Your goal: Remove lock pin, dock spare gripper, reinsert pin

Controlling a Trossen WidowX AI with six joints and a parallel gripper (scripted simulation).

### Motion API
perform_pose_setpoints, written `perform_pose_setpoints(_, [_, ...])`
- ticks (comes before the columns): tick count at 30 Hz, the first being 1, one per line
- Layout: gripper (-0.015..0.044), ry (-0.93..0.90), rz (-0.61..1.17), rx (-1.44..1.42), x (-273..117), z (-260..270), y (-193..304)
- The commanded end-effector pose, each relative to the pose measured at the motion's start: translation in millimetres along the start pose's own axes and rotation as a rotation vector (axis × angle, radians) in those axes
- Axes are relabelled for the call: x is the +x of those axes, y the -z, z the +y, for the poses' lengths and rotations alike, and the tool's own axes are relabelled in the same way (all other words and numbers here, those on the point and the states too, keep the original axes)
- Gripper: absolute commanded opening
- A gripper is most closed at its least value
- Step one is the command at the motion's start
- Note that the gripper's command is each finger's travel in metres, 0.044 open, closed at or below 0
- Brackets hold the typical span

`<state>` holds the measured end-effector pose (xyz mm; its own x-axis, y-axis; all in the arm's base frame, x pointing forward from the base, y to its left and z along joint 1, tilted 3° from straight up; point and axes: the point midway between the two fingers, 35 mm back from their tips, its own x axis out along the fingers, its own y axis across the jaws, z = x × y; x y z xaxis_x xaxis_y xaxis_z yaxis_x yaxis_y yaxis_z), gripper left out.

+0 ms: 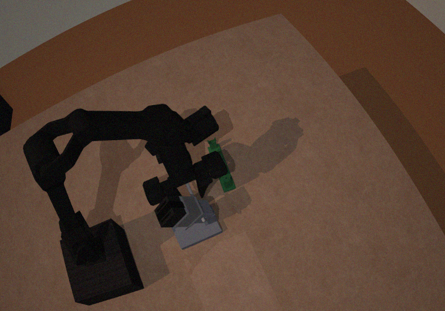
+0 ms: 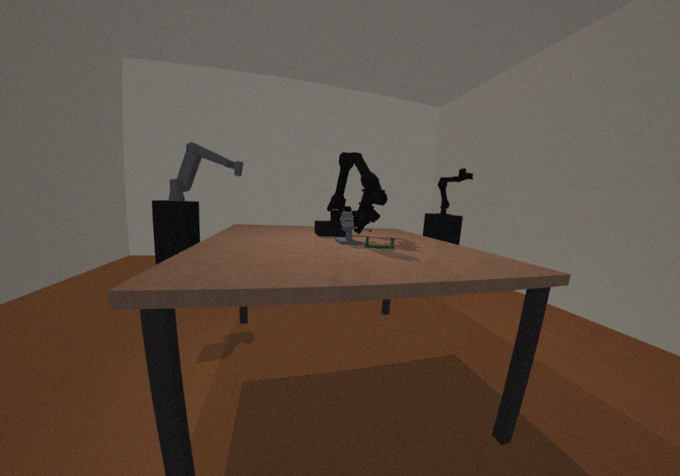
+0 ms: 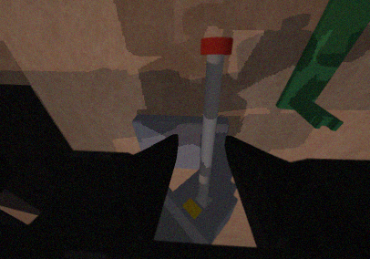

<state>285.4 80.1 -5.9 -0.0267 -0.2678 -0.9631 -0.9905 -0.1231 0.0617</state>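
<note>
Black parallel-jaw gripper point(image 1: 190, 193) point(image 2: 359, 229) point(image 3: 201, 139) is open partway, holding nothing. Slim grey cylindrical lock pin w/ red collar-shaped head point(image 1: 189, 188) point(image 3: 212, 87) runs btwn the two fingers in the wrist view, w/ a visible gap each side. Red head shows above the fingertips in that pic; the shaft runs down btwn them to the mount, so the pin's far end is at the mount & its head end sticks out on the gripper's side. How deep it sits, can't tell.

Blue-grey mount w/ flat rectangular base point(image 1: 198, 236) point(image 2: 345, 241) point(image 3: 189, 152) stands on the light-brown tabletop point(image 1: 322, 205) point(image 2: 324, 269), close to the gripper. Small yellow square patch point(image 3: 192, 208) shows next to the pin's lower end. Black blocky body point(image 1: 170, 212) is at the mount's upper part, top view; prob. the spare gripper, seating unclear.

Green cradle w/ upright ends point(image 1: 229, 183) point(image 2: 380, 246) point(image 3: 329, 55) lies on the tabletop near the mount, partly under the gripper as seen from the top.
</note>
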Motion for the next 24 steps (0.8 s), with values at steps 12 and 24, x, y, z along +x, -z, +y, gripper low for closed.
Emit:
perform_pose_setpoints(12, [0.0200, -0.013, 0.008, -0.010, -27, 4, -13])
perform_pose_setpoints(24, [0.0200, -0.022, 0.017, -0.023, -49, 8, -23])
